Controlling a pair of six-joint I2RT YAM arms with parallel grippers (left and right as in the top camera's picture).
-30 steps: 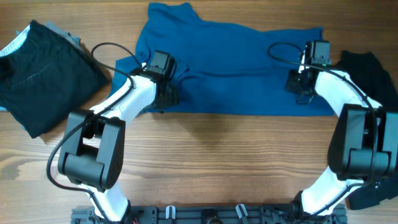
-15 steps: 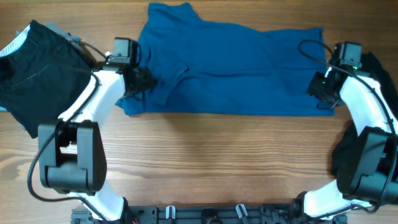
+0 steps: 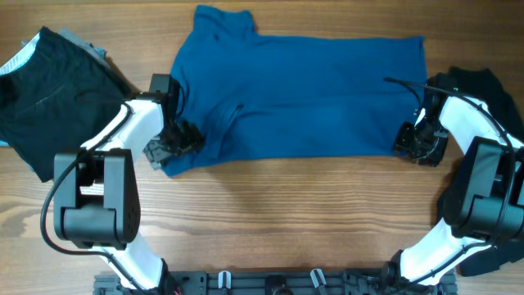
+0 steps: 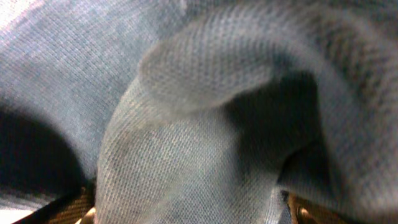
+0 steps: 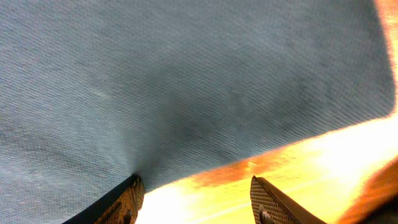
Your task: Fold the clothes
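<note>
My left tool (image 3: 174, 141) sits at the near left corner of the blue shirt (image 3: 311, 90). Its tips show only at the bottom corners of the wrist view, wide apart, with a fold of knit bulging between them; it seems unclamped, though the cloth is too close to the lens to be sure. My right tool (image 3: 413, 143) is at the near right corner, its fingers (image 5: 124, 199) spread, bare counter (image 3: 286, 221) between them and the hem just touching one tip.

The shirt lies spread sideways and mostly flat, collar (image 3: 225, 16) at the far left. I judge the work is early: smoothing is still under way, every fold is left. A black garment (image 3: 57, 106) lies crumpled beyond my left arm, and another dark garment (image 3: 475, 86) beside my right.

I can read no label or writing.
</note>
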